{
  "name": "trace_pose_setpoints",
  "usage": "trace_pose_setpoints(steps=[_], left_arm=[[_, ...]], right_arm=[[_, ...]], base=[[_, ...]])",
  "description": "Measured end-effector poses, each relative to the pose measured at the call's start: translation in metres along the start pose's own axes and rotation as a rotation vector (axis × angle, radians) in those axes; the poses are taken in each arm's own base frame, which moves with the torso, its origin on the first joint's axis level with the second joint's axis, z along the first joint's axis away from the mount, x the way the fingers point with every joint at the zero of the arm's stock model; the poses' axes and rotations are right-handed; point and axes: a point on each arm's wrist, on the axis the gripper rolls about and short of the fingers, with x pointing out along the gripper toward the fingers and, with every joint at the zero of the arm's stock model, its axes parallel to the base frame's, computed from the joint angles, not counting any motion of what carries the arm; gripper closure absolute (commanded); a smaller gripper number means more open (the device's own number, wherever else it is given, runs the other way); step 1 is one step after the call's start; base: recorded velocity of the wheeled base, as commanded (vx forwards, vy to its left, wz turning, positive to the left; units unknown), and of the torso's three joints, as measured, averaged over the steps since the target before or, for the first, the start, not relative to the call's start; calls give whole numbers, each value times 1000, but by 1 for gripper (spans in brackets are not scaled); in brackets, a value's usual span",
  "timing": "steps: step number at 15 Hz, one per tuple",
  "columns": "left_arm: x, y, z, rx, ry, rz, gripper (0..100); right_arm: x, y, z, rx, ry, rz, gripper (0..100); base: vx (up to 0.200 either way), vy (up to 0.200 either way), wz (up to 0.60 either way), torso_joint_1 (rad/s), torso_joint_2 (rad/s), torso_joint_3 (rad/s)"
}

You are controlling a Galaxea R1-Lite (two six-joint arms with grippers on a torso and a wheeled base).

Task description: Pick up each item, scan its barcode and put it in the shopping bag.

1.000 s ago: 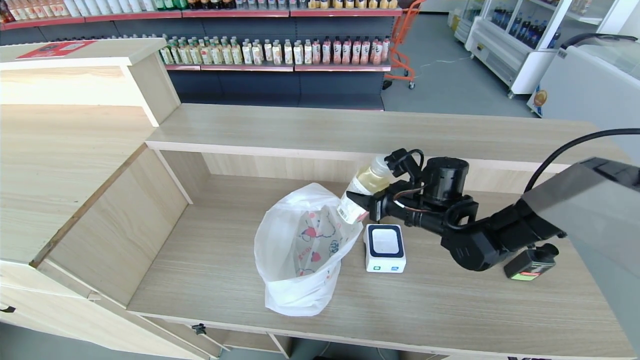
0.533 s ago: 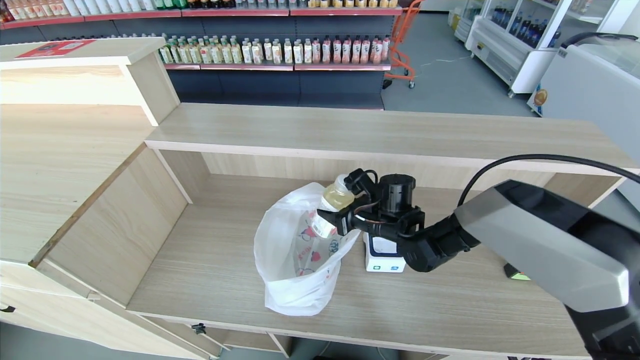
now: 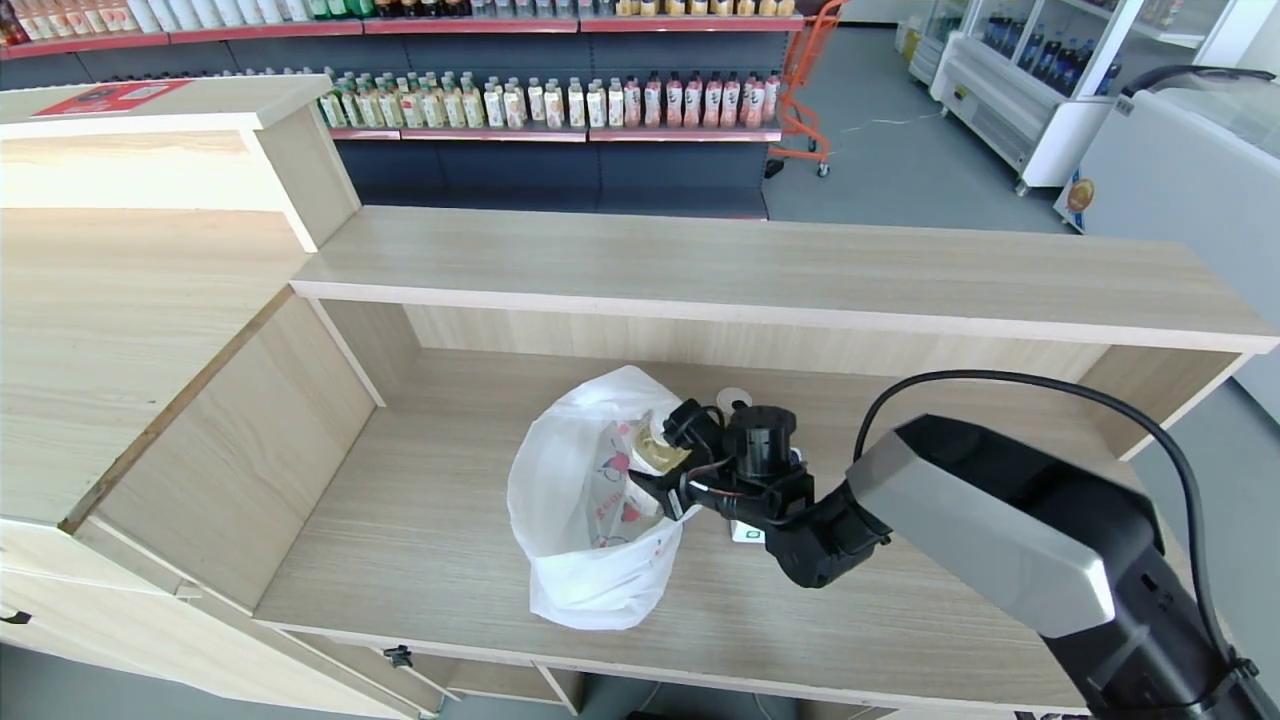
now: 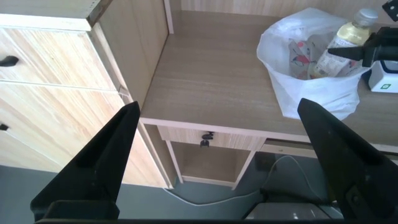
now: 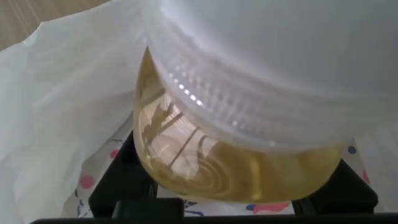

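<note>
When releasing over counter (image 3: pixel 400 540), needed care at shopping bag (image 3: pixel 560 590) thin rim. Found left gripper (image 4: pixel 217 109) spread, well apart from bag. Found right gripper (image 3: pixel 672 462) pinched on bottle (image 3: pixel 650 455), tilted, base inside bag mouth. Needed deeper, centred descent before opening.

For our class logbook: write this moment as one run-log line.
right gripper: shut on bottle | bottle: partly inside shopping bag | left gripper: open
</note>
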Motion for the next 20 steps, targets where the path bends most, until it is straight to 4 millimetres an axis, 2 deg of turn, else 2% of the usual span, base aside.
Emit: trace_pose_setpoints(steps=[3,6,9,13,15,17,20], left_arm=[[0,0,0,0,0,0,0],[0,0,0,0,0,0,0],[0,0,0,0,0,0,0],[0,0,0,0,0,0,0],[0,0,0,0,0,0,0],[0,0,0,0,0,0,0],[0,0,0,0,0,0,0]], right_arm=[[0,2,-4,39,-5,1,0],[-13,1,16,234,-10,3,0],[-52,-10,46,437,36,-17,0],[-104,-29,68,630,128,-54,0],[-142,-39,94,704,160,-78,0],[-199,-53,124,766,194,-141,0],[-290,-81,137,734,237,-328,0]], base=[[0,0,0,0,0,0],[0,0,0,0,0,0],[0,0,0,0,0,0],[0,0,0,0,0,0],[0,0,0,0,0,0],[0,0,0,0,0,0],[0,0,0,0,0,0]])
